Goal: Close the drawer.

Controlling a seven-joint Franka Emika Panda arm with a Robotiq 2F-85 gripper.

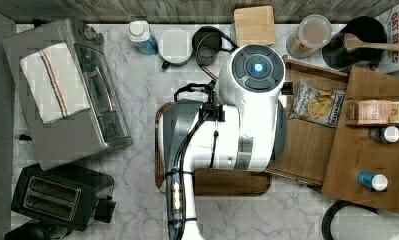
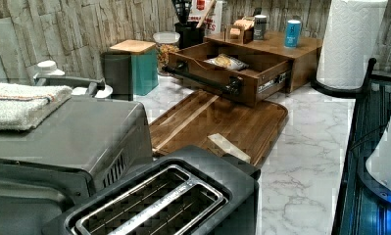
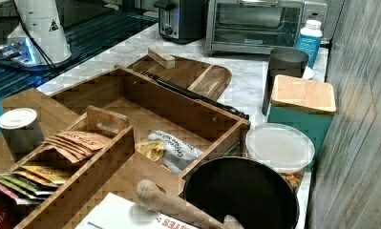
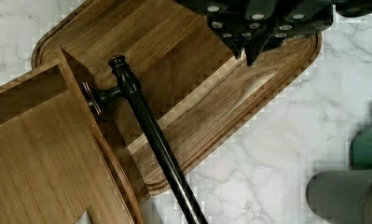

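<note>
Top view: drawer [image 1: 307,150] pulled out from under the bottle-bearing top [image 1: 367,165], arm above it.
Left view: still fully open, snack bag [image 2: 226,61] inside.
Right view: same.
Wrist view: gripper [image 4: 249,52] fingertips nearly together, empty, above the cutting board [image 4: 183,51], clear of the bar handle [image 4: 151,135]. The push remains.

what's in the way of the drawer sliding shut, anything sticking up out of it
Nothing visible blocks it. The drawer stands pulled out over the cutting board, and the chip bag inside lies flat, below the walls. In the wrist view the pincer hangs over the board, with only bare wood between it and the drawer's handle.
</note>
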